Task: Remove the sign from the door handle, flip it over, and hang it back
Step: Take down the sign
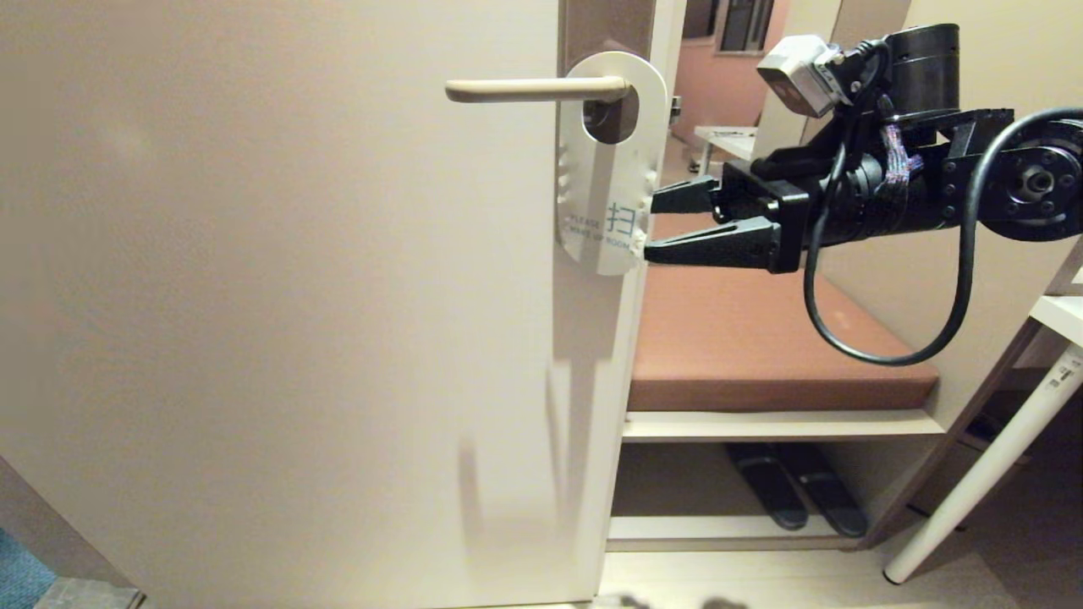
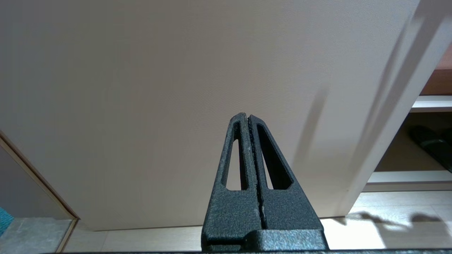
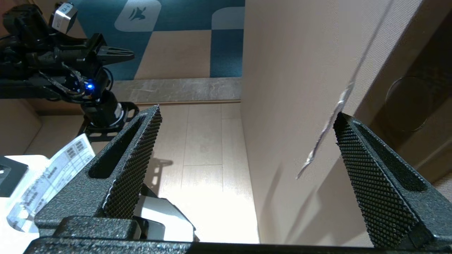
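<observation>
The sign (image 1: 605, 194) hangs by its hole on the cream door handle (image 1: 533, 89), white "PLEASE MAKE UP ROOM" side facing me. My right gripper (image 1: 650, 224) reaches in level from the right and stands open, its fingertips at the sign's lower right edge, one above the other. In the right wrist view the sign (image 3: 321, 139) shows edge-on as a thin strip between the open fingers, close to one fingertip (image 3: 340, 121); whether it touches I cannot tell. My left gripper (image 2: 247, 118) is shut and empty, parked low in front of the door.
The cream door (image 1: 254, 296) fills the left, its free edge just beside the sign. Right of it are a brown cushioned bench (image 1: 744, 338), dark slippers (image 1: 795, 491) on the shelf below and a white table leg (image 1: 981, 482).
</observation>
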Robot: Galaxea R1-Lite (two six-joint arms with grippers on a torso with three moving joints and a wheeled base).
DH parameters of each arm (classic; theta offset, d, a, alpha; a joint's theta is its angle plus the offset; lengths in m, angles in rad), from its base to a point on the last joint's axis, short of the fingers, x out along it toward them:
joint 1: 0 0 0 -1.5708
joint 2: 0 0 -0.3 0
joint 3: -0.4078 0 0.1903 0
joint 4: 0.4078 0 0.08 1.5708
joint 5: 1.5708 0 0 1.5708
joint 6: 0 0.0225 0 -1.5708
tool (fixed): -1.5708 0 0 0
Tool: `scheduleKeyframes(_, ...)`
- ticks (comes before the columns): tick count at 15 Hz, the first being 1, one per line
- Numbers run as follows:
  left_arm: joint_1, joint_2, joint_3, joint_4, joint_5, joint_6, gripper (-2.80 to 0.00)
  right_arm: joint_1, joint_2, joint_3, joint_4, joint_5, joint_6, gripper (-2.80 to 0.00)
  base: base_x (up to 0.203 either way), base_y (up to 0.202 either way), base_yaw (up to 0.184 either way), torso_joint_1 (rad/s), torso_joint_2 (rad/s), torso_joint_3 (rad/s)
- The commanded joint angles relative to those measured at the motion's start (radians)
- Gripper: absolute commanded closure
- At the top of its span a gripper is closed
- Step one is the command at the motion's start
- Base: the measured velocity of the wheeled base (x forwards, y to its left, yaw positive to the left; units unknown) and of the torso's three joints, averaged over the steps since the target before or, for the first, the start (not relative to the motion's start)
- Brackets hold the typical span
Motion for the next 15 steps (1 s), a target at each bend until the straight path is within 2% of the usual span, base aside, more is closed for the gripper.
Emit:
scheduleKeyframes(1,-0.001,0.002,0.000,0.000,0.000,0.001,0.00,-0.001,0.012,-0.006,-0.007,0.008,-0.002,-2.80,0.000,0.000,0.000,0.000,0.00,0.000)
scheduleKeyframes(9,0.001,0.002,0.000,0.000,0.000,0.000,0.00,-0.001,0.035,-0.012,-0.065,0.004,0.002,-2.80,0.000,0.000,0.000,0.000,0.00,0.000)
scheduleKeyframes(11,0.000,0.002,0.000,0.000,0.000,0.001,0.00,0.001,0.035,-0.008,-0.095,0.002,0.048,-2.80,0.000,0.000,0.000,0.000,0.00,0.000)
scheduleKeyframes(15,0.001,0.002,0.000,0.000,0.000,0.001,0.00,0.001,0.034,-0.003,-0.105,0.002,0.053,-2.80,0.000,0.000,0.000,0.000,0.00,0.000)
